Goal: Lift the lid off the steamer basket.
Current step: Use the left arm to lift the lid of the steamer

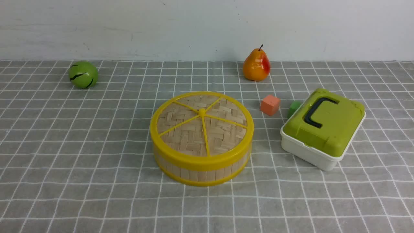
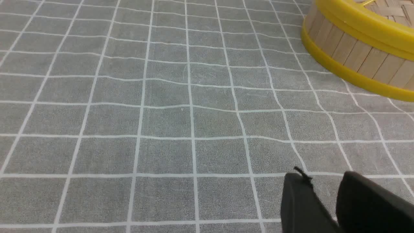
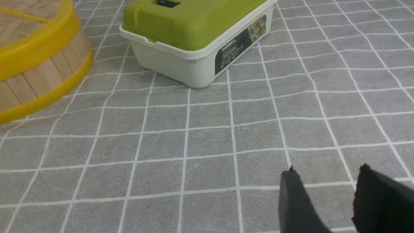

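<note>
The steamer basket stands in the middle of the grey checked cloth, with bamboo-slat walls and yellow rims. The lid, a woven bamboo disc with yellow rim, spokes and centre knob, sits flat on top of it. Neither gripper shows in the front view. In the left wrist view my left gripper is open and empty over bare cloth, well apart from the basket and the lid. In the right wrist view my right gripper is open and empty over the cloth, apart from the basket and the lid.
A white box with a green lid stands right of the basket, also in the right wrist view. An orange cube and a green cube lie behind it. A pear and a green ball sit at the back.
</note>
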You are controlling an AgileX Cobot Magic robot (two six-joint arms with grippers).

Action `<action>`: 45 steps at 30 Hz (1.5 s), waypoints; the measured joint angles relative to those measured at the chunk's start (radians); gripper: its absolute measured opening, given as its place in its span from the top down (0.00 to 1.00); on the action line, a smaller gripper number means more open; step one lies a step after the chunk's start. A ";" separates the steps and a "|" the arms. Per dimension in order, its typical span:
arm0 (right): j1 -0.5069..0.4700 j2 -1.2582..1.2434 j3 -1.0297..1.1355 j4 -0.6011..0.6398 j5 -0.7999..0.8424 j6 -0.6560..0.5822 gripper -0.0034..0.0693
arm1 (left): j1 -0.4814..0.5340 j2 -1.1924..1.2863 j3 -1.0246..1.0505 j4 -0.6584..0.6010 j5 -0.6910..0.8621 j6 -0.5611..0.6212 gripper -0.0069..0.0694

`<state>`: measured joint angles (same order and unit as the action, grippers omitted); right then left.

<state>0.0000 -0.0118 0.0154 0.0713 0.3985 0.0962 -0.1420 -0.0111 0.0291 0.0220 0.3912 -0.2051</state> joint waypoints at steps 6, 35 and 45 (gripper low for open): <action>0.000 0.000 0.000 0.000 0.000 0.000 0.62 | 0.000 0.000 0.000 0.000 0.000 0.000 0.67; 0.000 0.000 0.000 0.000 0.000 0.000 0.62 | 0.000 0.000 0.000 0.000 0.000 0.000 0.65; 0.000 0.000 0.000 0.000 0.000 0.000 0.62 | 0.000 0.000 0.000 0.044 -0.197 0.000 0.64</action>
<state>0.0000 -0.0118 0.0154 0.0713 0.3985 0.0962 -0.1420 -0.0111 0.0291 0.0660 0.1941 -0.2051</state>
